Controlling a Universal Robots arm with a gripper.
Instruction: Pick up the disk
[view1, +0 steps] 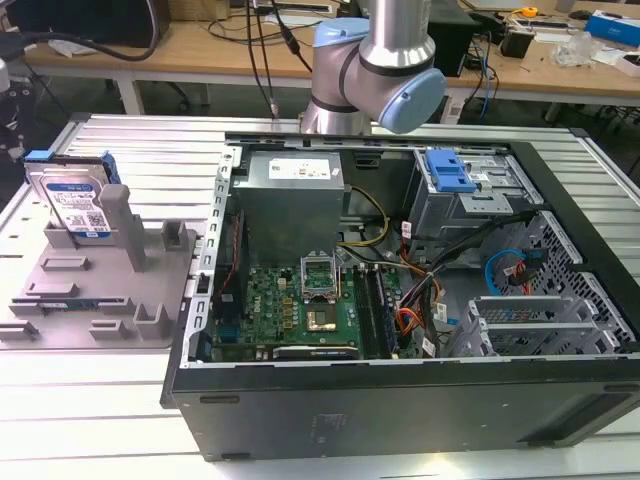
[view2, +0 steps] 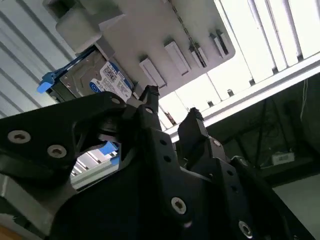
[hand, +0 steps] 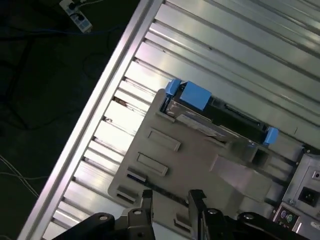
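Disk (view1: 72, 205) upright in holder (view1: 60, 290), exterior view | claw (hand: 171, 196) parted, seemingly empty, first wrist view

No print can be read. The disk (view1: 78, 205) carries a white-and-blue barcode label, and the power supply (view1: 295, 205) a pale sticker, both illegible.
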